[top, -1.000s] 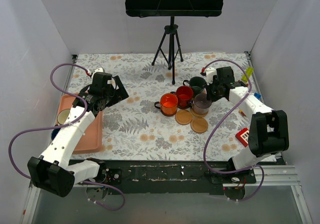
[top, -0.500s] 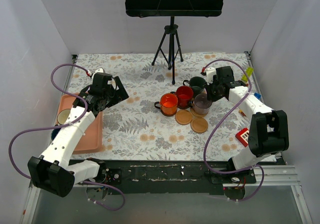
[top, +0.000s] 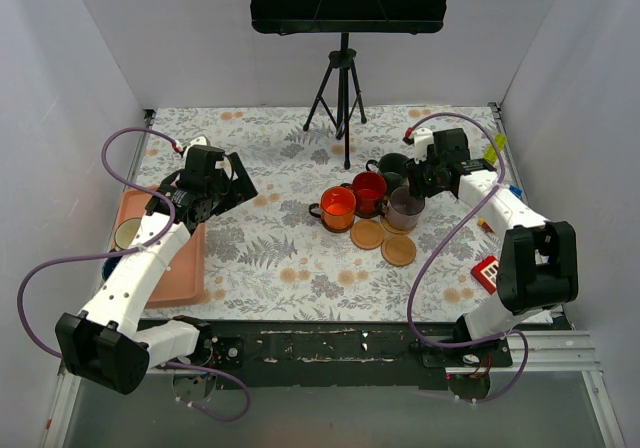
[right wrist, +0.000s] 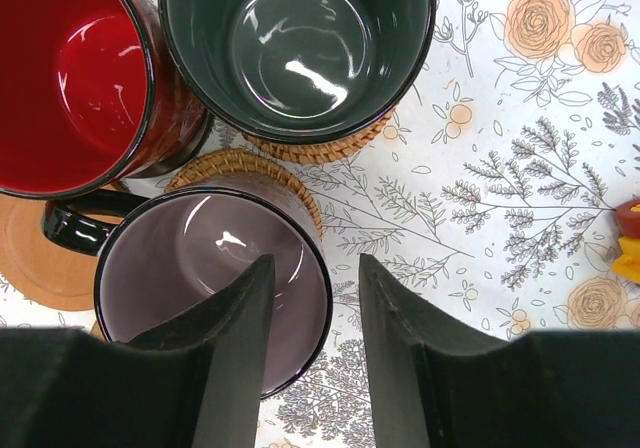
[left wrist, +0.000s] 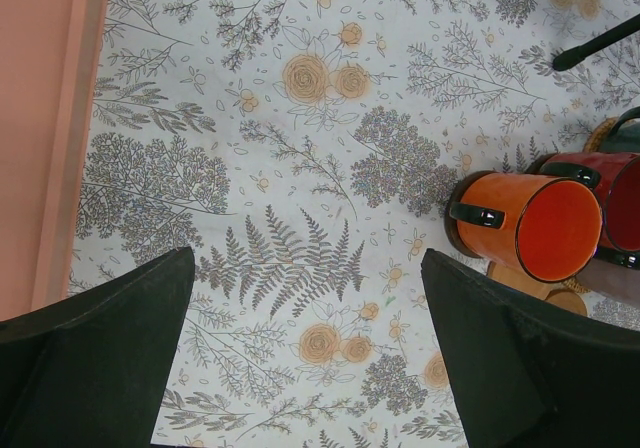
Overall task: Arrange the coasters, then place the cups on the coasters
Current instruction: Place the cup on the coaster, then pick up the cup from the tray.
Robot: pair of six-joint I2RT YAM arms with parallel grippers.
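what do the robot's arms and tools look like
The left arm and right arm have white link shells, black joint housings and a looping purple cable each. The left tool and right tool each have two broad matte black fingers.

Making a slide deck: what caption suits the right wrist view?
Right tool open astride the purple-grey mug's rim, red mug and dark green mug just beyond.

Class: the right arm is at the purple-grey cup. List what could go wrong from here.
The right jaws straddle the rim of the purple-grey cup, one finger inside; a crooked lift could drag or tip it.
That cup looks off-centre on its woven coaster, so a nudge may slide it off.
The red cup and dark green cup crowd close and could get bumped.
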